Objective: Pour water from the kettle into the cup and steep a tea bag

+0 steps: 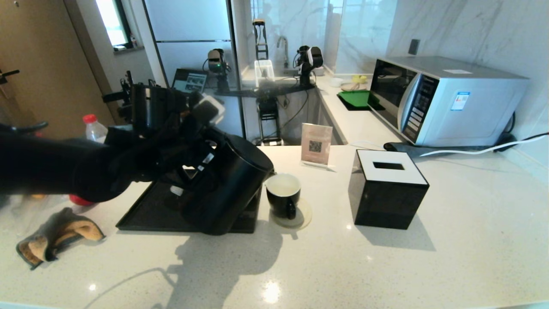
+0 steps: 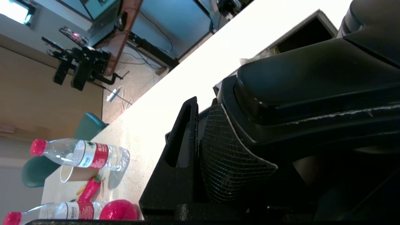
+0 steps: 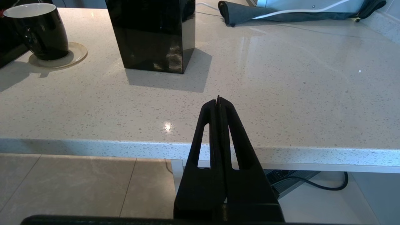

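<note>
The matte black kettle (image 1: 231, 189) hangs tilted over the black tray, its spout just above the left rim of the cup (image 1: 283, 194). My left gripper (image 1: 191, 169) is shut on the kettle's loop handle (image 2: 312, 81), and a meshed finger pad (image 2: 225, 162) presses against it. The cup, a small black mug with a white inside, stands upright on a pale coaster (image 1: 300, 219) and also shows as the cup (image 3: 40, 31) in the right wrist view. No stream of water shows. The tea bag is out of view. My right gripper (image 3: 218, 100) is shut and empty, off the counter's front edge.
A black tissue box (image 1: 388, 193) stands right of the cup, a QR sign (image 1: 316, 146) behind it and a microwave (image 1: 446, 98) at the back right. The black tray (image 1: 146, 212) lies under the kettle. At the left are a cloth (image 1: 55, 236), water bottles (image 2: 81, 154) and a paper cup (image 2: 70, 173).
</note>
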Tool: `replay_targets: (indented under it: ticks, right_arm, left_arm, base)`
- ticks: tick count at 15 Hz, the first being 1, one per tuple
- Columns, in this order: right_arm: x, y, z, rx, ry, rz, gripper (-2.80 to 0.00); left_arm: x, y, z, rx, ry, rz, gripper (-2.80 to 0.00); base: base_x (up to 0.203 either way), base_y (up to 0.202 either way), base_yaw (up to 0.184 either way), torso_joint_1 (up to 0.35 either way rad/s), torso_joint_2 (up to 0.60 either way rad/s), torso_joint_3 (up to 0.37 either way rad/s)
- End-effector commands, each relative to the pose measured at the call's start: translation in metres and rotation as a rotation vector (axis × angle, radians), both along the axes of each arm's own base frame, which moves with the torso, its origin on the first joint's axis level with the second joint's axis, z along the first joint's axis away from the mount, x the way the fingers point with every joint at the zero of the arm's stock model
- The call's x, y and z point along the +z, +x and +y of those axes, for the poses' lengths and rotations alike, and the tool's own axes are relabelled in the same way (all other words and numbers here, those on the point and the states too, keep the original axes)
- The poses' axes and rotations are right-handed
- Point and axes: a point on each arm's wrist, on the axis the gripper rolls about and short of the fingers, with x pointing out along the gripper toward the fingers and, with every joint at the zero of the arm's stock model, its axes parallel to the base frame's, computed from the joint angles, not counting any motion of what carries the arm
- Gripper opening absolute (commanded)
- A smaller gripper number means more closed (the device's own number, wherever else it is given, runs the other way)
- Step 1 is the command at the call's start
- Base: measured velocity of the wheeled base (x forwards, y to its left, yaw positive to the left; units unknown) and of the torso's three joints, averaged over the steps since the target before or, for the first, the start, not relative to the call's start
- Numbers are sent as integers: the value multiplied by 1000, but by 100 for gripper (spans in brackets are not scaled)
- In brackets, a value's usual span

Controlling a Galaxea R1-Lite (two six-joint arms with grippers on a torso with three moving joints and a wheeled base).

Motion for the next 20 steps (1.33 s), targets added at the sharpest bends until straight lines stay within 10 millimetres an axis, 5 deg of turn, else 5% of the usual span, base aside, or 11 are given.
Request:
replay_targets:
  ticks: [1,20]
  right_arm:
    - [0,0,0,0,0,0,-280]
    - [0,0,0,0,0,0,-280]
  left_arm:
    - [3,2,-1,2,7,7,-280]
    - [14,7,-7,-7,38,69,-280]
  base:
    - [0,0,0,0,0,0]
    - [0,0,0,0,0,0]
